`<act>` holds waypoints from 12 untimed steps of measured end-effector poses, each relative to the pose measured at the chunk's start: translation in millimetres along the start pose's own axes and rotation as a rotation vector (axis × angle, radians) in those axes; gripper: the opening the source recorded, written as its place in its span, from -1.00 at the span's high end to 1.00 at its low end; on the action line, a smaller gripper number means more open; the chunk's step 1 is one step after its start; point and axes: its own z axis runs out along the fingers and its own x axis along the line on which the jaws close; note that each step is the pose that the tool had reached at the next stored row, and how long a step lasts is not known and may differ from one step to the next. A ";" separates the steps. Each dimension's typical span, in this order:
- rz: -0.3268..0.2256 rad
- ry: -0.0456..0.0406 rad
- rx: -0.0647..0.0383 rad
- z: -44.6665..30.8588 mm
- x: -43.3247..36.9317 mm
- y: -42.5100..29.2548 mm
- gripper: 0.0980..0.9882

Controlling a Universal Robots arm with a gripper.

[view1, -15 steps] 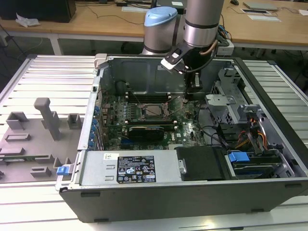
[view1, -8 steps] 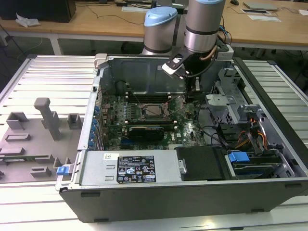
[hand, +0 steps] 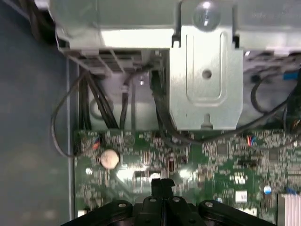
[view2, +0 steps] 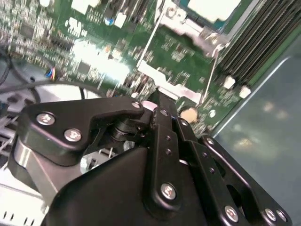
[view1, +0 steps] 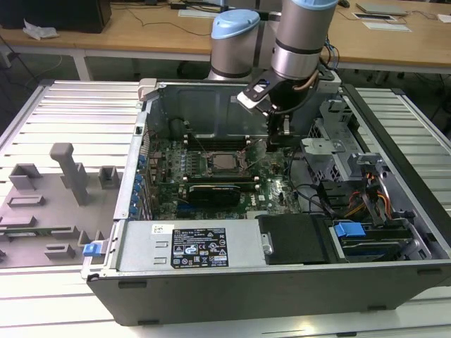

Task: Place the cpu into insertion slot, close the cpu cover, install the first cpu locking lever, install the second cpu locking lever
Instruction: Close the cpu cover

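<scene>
The cpu (view1: 225,163), a small silver square, lies in the insertion slot (view1: 211,157) on the green motherboard inside the open case. In the second wrist view the cpu (view2: 209,8) is a bright patch with the silver cpu cover (view2: 186,26) framing its edge, and thin wire levers (view2: 149,40) run beside it. Whether the cover is fully down I cannot tell. My gripper (view1: 277,139) hangs low over the board, on the exterior view's right of the slot. Its black fingertips (hand: 162,182) are pressed together with nothing between them, and the gripper (view2: 155,101) is shut above the board.
A grey drive cage (view1: 331,151) with cables stands close on the exterior view's right of the gripper. A metal bracket (hand: 204,89) and black cables (hand: 101,103) lie past the board edge. A round coin battery (hand: 109,159) sits near the fingertips. A black card (view1: 211,191) lies in front of the slot.
</scene>
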 end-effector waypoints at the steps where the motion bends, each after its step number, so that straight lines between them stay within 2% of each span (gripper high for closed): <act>1: 0.000 -0.0003 0.014 0.0 0.0 0.3 0.98; 7: 0.000 -0.0006 0.015 -0.1 -0.1 -0.6 0.98; 12: 0.000 -0.0005 0.014 0.3 -0.2 -9.3 0.98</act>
